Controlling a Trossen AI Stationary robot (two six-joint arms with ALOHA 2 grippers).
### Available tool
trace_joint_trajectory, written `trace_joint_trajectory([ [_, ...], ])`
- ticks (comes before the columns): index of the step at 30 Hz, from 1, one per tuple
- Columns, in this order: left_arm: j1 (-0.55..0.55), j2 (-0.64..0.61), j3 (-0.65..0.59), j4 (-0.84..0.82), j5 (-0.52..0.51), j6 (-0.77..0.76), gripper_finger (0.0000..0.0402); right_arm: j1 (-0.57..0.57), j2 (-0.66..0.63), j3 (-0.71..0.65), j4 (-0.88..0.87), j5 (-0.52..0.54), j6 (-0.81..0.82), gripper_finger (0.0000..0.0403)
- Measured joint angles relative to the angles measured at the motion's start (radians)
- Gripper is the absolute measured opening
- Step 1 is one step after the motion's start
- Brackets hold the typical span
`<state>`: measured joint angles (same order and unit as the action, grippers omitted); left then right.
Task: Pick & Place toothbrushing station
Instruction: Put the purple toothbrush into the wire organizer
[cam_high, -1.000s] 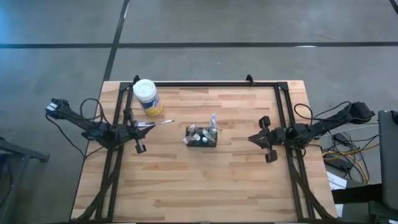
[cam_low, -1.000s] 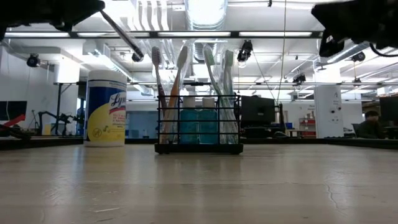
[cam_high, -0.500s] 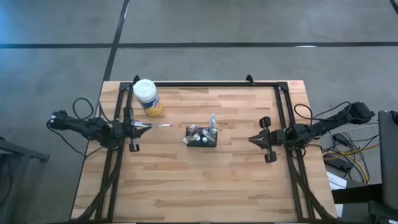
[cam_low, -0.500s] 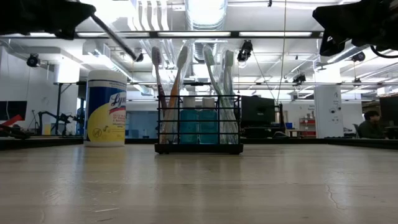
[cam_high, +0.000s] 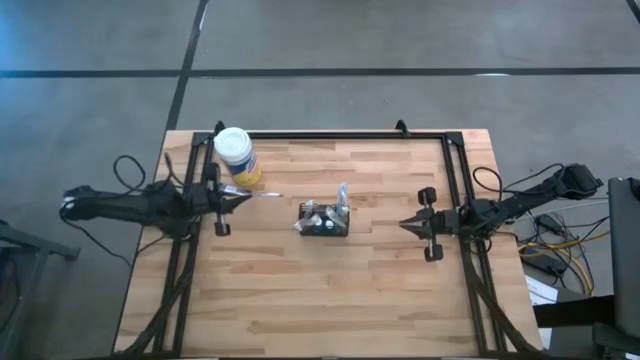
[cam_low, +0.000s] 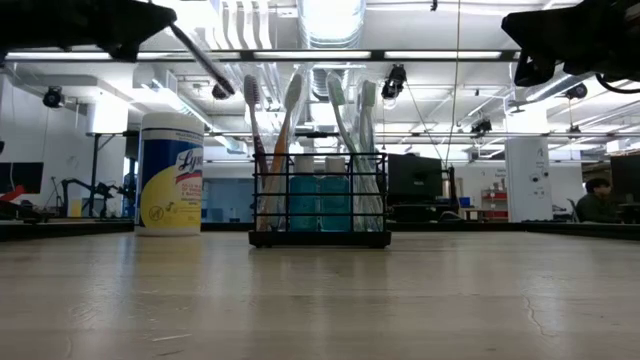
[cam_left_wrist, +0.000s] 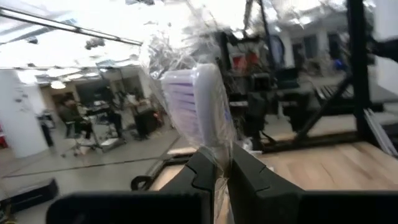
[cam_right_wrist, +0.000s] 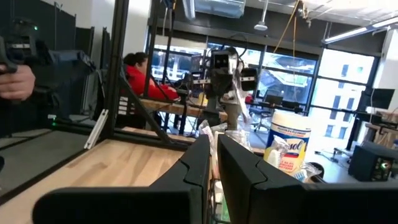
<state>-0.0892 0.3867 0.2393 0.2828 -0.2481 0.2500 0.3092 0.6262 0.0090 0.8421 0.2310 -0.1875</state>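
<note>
The left gripper hangs above the table's left side with its fingers pressed together on a toothbrush in clear wrapping. The brush head sticks up just past the fingertips in the left wrist view. From above, the brush's thin handle reaches out from the gripper toward the middle of the table.

Just beside this gripper, toward the table's far edge, lies a yellow Lysol wipes tub with a white lid.

The toothbrushing station, a small black wire-mesh caddy, stands near the table's centre, between the two grippers and apart from both. In the low view it holds several upright toothbrushes and teal bottles.

The right gripper waits above the table's right side, pointing toward the caddy, its fingers closed with nothing between them.

A person in a red top sits in the room beyond.
</note>
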Motion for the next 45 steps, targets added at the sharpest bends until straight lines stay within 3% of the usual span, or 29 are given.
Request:
trace_joint_trajectory([
  [9, 0.113, 0.34, 0.161, -0.009, 0.196, -0.043, 0.0028, 0.0, 0.0, 0.0, 0.0, 0.0, 0.009, 0.0028],
  [18, 0.138, 0.583, 0.273, -0.025, 0.235, -0.042, 0.0026, 0.0, 0.0, 0.0, -0.031, -0.001, 0.03, 0.0028],
  [32, 0.229, 0.795, 0.437, -0.162, 0.319, -0.017, 0.0029, 0.0, 0.004, 0.0, -0.03, -0.001, 0.031, 0.0028],
  [45, 0.26, 0.964, 0.452, -0.148, 0.349, -0.029, 0.0029, 0.0, 0.005, 0.0, -0.035, -0.002, 0.039, 0.0028],
])
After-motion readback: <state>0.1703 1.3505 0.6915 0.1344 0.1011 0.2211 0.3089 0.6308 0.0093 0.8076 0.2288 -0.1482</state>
